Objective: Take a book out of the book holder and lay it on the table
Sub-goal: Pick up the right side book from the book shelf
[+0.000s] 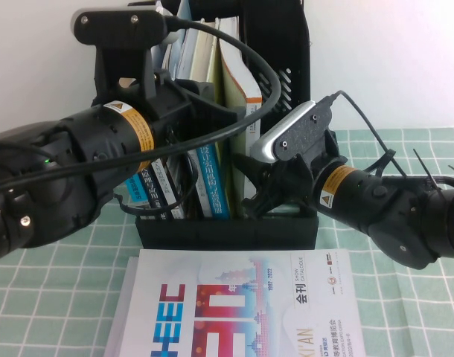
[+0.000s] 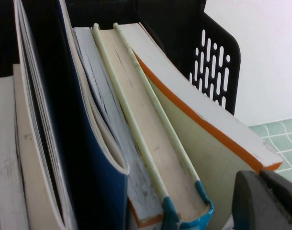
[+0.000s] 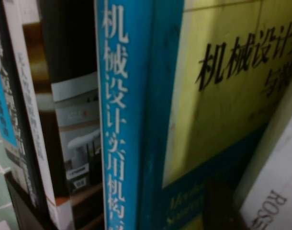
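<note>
I am reaching my right end effector (image 1: 258, 195) into the front of the tall black plastic book holder (image 1: 286, 44), about halfway up, and its tips are sitting in among the upright volumes, so I cannot tell how wide they are standing or whether they are gripping anything. The large thin paperback book with the white-grey cover and orange edge strips (image 1: 238, 74) is standing in the rack's right compartment, leaning, right beside my right end effector and rising above it; the right wrist view is catching its pale spine with black "ROS" lettering (image 3: 273, 187). Pressing against it on the inner side is a blue-spined volume with a yellow-green cover and Chinese title (image 3: 122, 120), crowding the slot. My left end effector (image 2: 265, 201) is hovering high at the rack's left, over the top edges of the books; it is closed. In front of the rack, a white catalogue with red-blue lettering (image 1: 234, 305) is lying flat on the pale green checked cloth surface (image 1: 405, 312).
</note>
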Robot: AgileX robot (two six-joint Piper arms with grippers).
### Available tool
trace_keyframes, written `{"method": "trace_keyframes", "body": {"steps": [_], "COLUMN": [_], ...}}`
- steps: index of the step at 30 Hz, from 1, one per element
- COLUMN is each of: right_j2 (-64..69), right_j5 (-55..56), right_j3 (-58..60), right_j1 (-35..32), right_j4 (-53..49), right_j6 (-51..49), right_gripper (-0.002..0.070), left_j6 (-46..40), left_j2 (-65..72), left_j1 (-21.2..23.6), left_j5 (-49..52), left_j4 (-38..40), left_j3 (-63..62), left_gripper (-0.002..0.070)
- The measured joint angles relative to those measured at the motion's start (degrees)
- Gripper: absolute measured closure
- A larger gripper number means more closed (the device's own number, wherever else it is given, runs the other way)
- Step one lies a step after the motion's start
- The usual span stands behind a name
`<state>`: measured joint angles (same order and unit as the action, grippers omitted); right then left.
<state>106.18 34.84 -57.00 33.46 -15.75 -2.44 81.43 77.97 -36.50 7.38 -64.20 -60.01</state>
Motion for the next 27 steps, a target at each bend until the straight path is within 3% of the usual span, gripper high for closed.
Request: {"method": "trace_keyframes", "body": {"steps": [3,14,25,27], "right_j2": [0.20,-0.49,-14.70,-16.96], "right_j5": [0.64,6.81,10.23,11.94], "right_j3": [0.00,3.92,10.52,10.52], "right_j1": [0.00,0.00,1.13,0.94], "right_j4": [0.13,5.21,16.53,17.78], "right_j6": [-0.42,-3.17,6.43,9.78], "right_gripper": [0.0448,0.0473,0.0472,0.0512], "left_j6": [0.00,0.00,0.00,0.00], "left_j2": [0.00,-0.94,-6.13,-6.95], "left_j1": [0.00,0.00,0.00,0.00], "left_j5": [0.00,-0.50,-1.04,-1.07], "left_j4": [0.00,-0.35,-5.13,-5.41], "left_j3": [0.00,0.00,0.00,0.00], "left_gripper": [0.0678,0.0678,0.0678,0.0678]}}
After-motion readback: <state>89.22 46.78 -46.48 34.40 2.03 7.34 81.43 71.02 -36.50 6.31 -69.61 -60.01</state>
